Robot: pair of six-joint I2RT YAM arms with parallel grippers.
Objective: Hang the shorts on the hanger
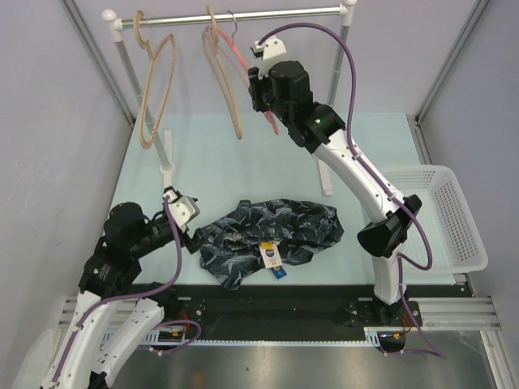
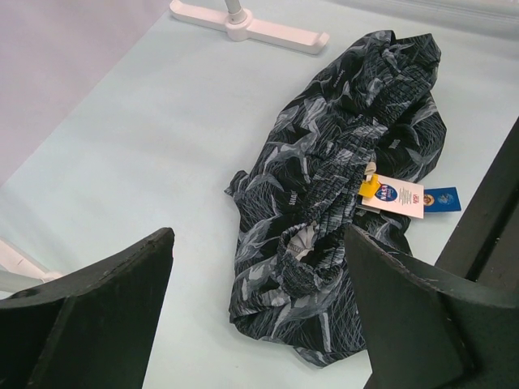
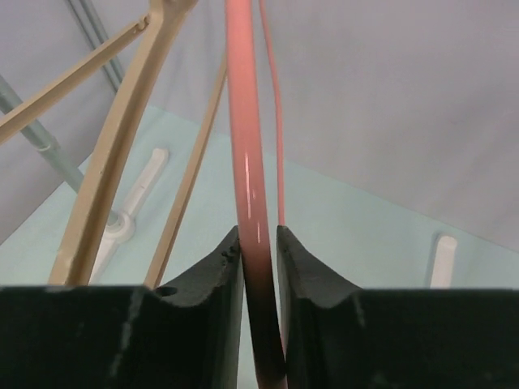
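The shorts (image 1: pixel 272 231) lie crumpled on the pale table, dark navy with a pale print, with the yellow-blue tag (image 1: pixel 270 257) at their near edge. In the left wrist view the shorts (image 2: pixel 340 186) lie just ahead of and between the fingers. My left gripper (image 1: pixel 190 237) is open and empty, raised near the shorts' left end (image 2: pixel 258 235). My right gripper (image 1: pixel 259 91) is raised at the rail and shut on the thin pink hanger (image 1: pixel 240 58). In the right wrist view the hanger's pink bar (image 3: pixel 247 178) runs up from between the closed fingers (image 3: pixel 259 239).
Two tan wooden hangers (image 1: pixel 154 81) (image 1: pixel 224 89) hang on the white rail (image 1: pixel 268 14) left of the pink one; one shows close by (image 3: pixel 122 138). The rack's feet (image 1: pixel 169 162) (image 1: pixel 324 174) stand on the table. A white basket (image 1: pixel 442 215) sits at the right.
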